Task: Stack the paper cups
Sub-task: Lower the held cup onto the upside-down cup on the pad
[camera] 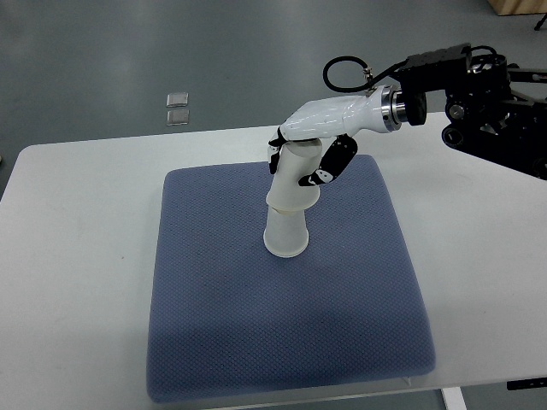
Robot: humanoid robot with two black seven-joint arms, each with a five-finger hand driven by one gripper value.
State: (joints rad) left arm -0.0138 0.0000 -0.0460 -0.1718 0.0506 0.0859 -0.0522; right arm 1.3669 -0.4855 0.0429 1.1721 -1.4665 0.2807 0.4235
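Two white paper cups stand upside down on the blue mat [282,325], one nested over the other. The lower cup [286,235] rests on the mat near its middle. The upper cup [295,175] sits on top of it, tilted slightly. My right hand [312,145] comes in from the right edge and its mostly black fingers with white markings are curled around the upper cup from above. The left arm does not show.
The mat lies on a white table [77,222]. Two small clear squares [178,107] lie on the grey floor beyond the table's far edge. The right arm's black frame and cables [487,94] hang over the table's far right corner.
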